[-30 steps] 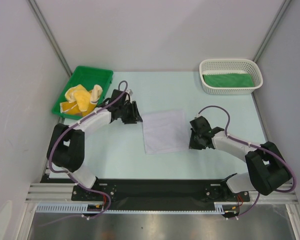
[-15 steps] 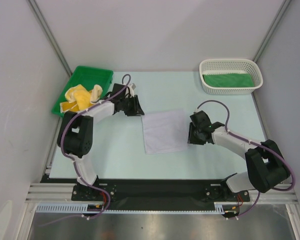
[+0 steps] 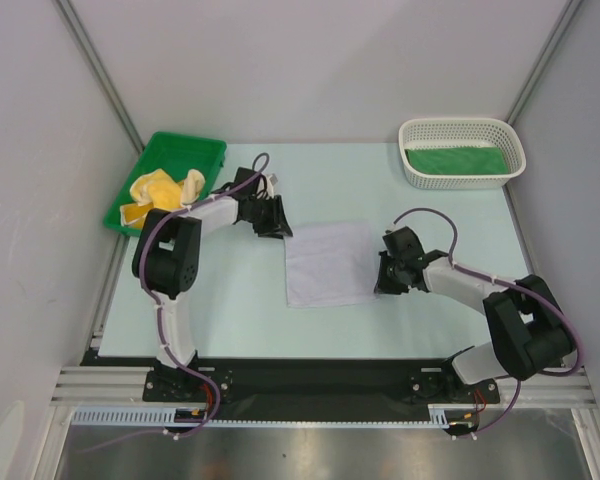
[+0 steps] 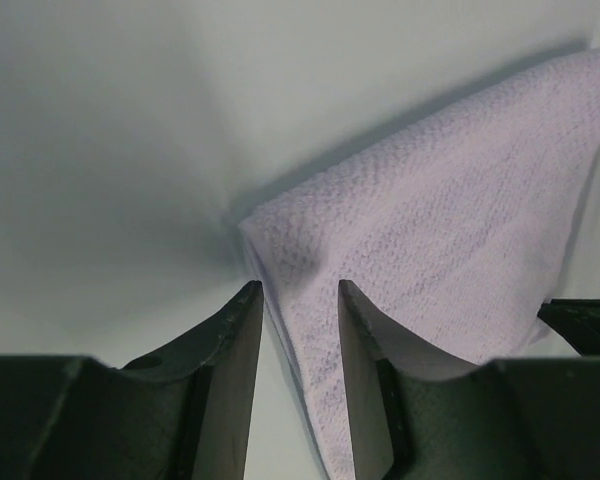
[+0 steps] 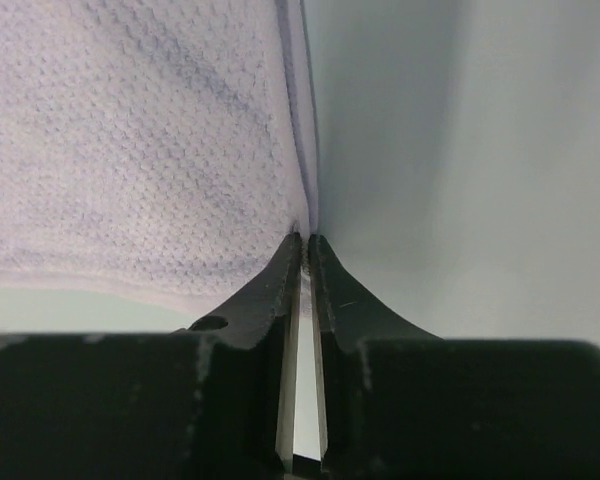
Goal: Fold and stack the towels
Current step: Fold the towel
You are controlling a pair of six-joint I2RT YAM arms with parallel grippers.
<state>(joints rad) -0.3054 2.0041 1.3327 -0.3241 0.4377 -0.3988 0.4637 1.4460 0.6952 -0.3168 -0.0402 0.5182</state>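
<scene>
A pale lavender towel [image 3: 330, 262] lies flat mid-table. My left gripper [image 3: 277, 222] is at its far left corner. In the left wrist view the gripper [image 4: 300, 290] is open, its jaws standing either side of the towel's corner [image 4: 450, 230]. My right gripper [image 3: 382, 275] is at the towel's right edge. In the right wrist view the gripper [image 5: 306, 238] is shut, its tips pinching the towel's edge [image 5: 150, 130]. Crumpled yellow towels [image 3: 160, 195] lie in a green tray [image 3: 195, 148]. A folded green towel [image 3: 455, 160] lies in a white basket [image 3: 460, 128].
The green tray stands at the far left, just behind my left arm. The white basket stands at the far right corner. Grey walls close in the table on three sides.
My left arm has swung its elbow in toward the tray, and its gripper has settled at the towel's far left corner. My right gripper has stayed at the towel's right edge.
</scene>
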